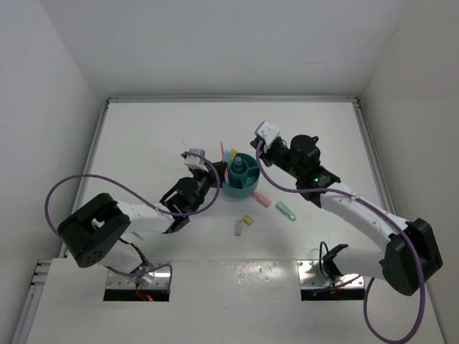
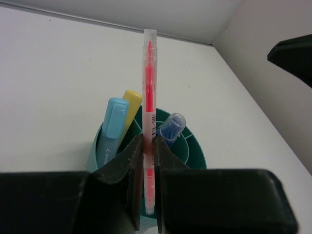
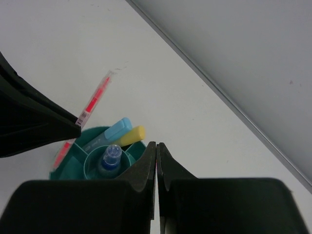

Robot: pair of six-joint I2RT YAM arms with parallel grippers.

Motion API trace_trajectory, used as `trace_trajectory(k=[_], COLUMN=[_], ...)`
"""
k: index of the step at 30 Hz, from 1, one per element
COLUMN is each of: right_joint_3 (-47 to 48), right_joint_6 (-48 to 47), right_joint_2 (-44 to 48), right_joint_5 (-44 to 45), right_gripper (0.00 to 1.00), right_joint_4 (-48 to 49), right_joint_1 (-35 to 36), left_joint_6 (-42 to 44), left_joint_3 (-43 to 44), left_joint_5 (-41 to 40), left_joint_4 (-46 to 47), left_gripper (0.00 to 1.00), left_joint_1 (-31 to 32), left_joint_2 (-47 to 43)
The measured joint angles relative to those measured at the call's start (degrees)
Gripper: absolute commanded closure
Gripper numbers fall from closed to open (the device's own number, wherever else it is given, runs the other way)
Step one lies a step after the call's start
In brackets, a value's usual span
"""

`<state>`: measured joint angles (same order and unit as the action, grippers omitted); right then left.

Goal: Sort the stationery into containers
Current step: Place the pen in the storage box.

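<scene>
Left wrist view: the left fingers (image 2: 168, 160) pinch a thin pink pen (image 2: 149, 92) low on its barrel. The pen stands upright, its capped end rising well above them. Just behind the fingers sits the teal organiser (image 2: 191, 152). A light-blue marker (image 2: 112, 129) and a yellow marker (image 2: 131, 103) lean side by side in one outer compartment, and a clear-blue pen (image 2: 170, 127) stands in the central cup. The pen's lower tip hangs at the organiser's near side; I cannot tell whether it touches it. The white counter (image 2: 58, 73) runs back to a pale wall (image 2: 273, 102).

Right wrist view: the right fingers (image 3: 141, 171) are pressed together, holding nothing, and they hover well above the organiser's rim. The three stored items show in the organiser, with the pink pen slanting up at its left side next to the left arm's dark body. A grey-white wall meets the counter along a diagonal edge.

Top view: the organiser sits mid-counter between the two arms. On its near side lie a pink marker (image 1: 259, 198), a green marker (image 1: 285, 211), a tan eraser (image 1: 249, 220) and a grey eraser (image 1: 237, 227), all apart from both sets of fingers. White walls enclose the counter on three sides.
</scene>
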<state>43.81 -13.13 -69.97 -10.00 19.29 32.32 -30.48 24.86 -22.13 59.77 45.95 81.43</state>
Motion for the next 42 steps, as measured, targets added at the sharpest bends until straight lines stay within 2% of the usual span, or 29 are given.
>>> trace_trajectory(k=[14,22,26,28,42], right_joint_3=[-0.7,-0.7,-0.7,-0.7,-0.8], right_joint_6=[0.0,0.0,0.0,0.1,0.4], right_joint_2=[0.0,-0.2,-0.2,-0.2,-0.2], right_joint_5=[-0.8,-1.1,-1.2,-1.2,-1.2], right_gripper=[1.00,1.00,1.00,1.00,1.00], right_joint_4=[0.4,0.5,0.9,1.1,1.2], right_joint_1=[-1.0,-1.2,-1.4,-1.6,-1.9], left_joint_6=[-1.5,-3.8,-4.3,-4.5,-4.0], left_joint_3=[2.3,2.3,2.3,2.2,-0.3], left_joint_5=[-2.9,-4.4,-4.9,-5.0,-7.0], left_joint_4=[5.4,5.7,5.7,5.7,5.7], left_gripper=[1.00,0.88,0.88,0.92,0.92], left_joint_1=[1.3,2.1,2.5,2.6,3.7], left_joint_2=[8.5,9.5,9.5,9.5,9.5])
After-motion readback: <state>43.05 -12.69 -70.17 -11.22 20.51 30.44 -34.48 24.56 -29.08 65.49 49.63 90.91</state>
